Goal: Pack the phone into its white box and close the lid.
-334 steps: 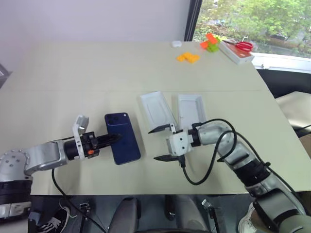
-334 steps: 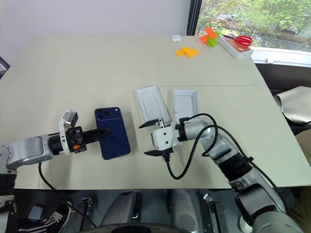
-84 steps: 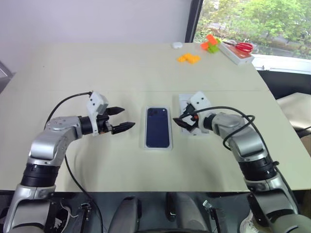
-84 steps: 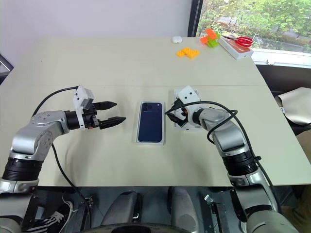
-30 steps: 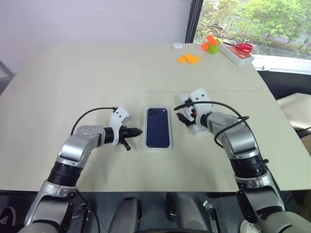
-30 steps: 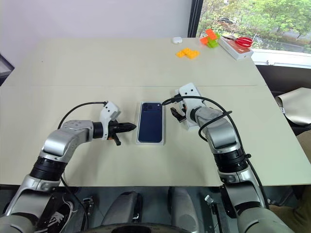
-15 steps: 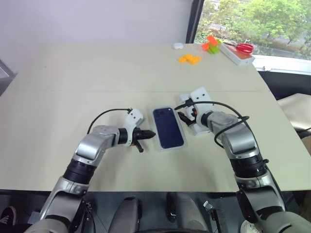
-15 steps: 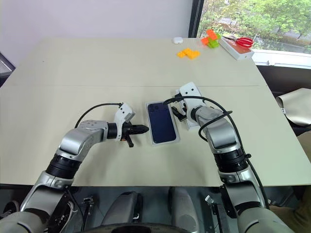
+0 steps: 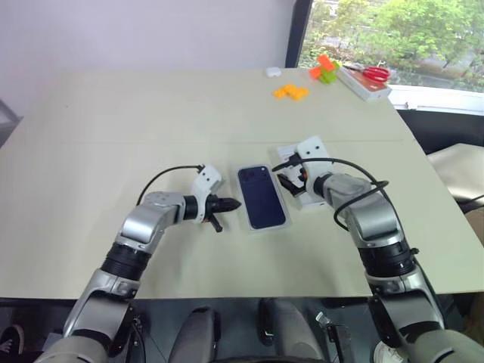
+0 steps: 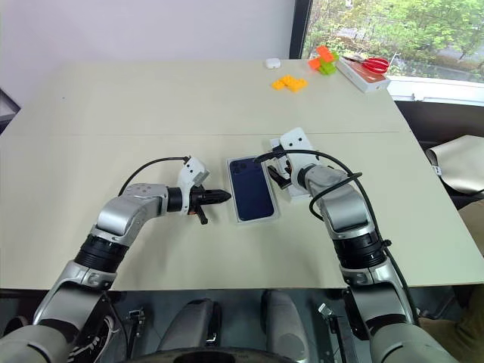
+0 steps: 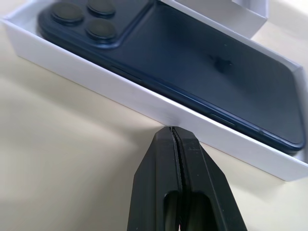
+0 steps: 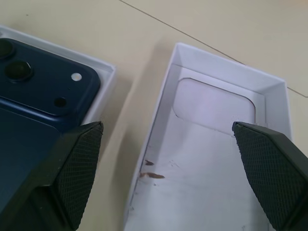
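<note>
Left wrist view: left gripper (image 11: 174,131), fingers pressed together, points at the white box's (image 11: 120,91) side wall, the phone (image 11: 192,72) lying inside.

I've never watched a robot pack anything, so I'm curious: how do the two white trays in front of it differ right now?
The white box holds the phone, lying camera side up; the lid beside it lies inside up with only a thin white insert in it. The closed left gripper has its tip at the white box's side wall, while the right gripper is open over the lid. Both are shallow white rectangles on the table.
</note>
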`<state>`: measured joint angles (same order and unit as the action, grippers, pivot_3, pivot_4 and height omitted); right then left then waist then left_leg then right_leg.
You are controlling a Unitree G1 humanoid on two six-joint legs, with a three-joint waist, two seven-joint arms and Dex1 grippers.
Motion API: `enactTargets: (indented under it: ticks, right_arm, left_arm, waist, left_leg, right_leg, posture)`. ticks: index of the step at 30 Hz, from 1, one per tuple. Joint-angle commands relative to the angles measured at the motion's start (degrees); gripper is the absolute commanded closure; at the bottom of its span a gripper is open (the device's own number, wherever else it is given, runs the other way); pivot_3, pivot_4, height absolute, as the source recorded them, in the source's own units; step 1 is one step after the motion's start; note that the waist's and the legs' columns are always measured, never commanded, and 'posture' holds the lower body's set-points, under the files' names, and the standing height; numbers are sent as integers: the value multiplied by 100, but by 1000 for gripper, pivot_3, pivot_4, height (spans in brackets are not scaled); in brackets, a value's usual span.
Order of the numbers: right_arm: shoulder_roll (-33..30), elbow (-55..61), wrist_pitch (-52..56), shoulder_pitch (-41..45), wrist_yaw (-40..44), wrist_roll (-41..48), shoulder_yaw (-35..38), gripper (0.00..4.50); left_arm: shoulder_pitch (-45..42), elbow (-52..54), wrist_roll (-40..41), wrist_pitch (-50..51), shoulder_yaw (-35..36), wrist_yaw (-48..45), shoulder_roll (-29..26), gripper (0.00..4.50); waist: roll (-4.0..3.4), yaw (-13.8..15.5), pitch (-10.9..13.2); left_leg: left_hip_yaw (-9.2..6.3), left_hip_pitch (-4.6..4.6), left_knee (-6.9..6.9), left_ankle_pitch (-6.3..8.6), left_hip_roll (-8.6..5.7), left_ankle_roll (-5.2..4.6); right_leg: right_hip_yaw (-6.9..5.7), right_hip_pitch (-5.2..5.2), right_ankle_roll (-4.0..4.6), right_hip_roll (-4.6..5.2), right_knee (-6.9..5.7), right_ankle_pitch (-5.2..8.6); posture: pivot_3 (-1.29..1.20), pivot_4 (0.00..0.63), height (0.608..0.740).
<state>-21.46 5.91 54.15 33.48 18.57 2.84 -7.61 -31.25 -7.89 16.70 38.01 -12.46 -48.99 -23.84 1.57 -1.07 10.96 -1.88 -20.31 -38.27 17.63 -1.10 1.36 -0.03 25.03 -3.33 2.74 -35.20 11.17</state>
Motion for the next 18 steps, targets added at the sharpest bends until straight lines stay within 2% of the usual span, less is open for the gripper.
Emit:
enactTargets:
  ticks: [1, 10, 18]
  right_arm:
    - [-37, 202, -107, 16, 9, -34, 35, 0]
    - [-48, 185, -138, 9, 10, -98, 18, 0]
    - [-55, 194, -156, -24, 19, -133, 0, 0]
  left_arm:
    - [-12, -312, -238, -104, 143, 173, -172, 4431]
    - [-250, -948, -333, -555, 319, 560, -45, 4431]
    - [-503, -1469, -468, -860, 332, 822, 315, 4431]
  waist:
    - [0, -10, 0]
    - [-1, -7, 0]
    - [-2, 23, -1]
  left_leg:
    - [0, 0, 0, 0, 2, 0]
    - [0, 1, 0, 0, 3, 0]
    - [0, -1, -1, 0, 1, 1]
  right_leg:
    - [0, 1, 0, -2, 0, 0]
    - [0, 2, 0, -5, -2, -1]
    - [0, 1, 0, 1, -1, -1]
  posture:
    - [0, 150, 740]
    - [0, 150, 740]
    - [0, 150, 740]
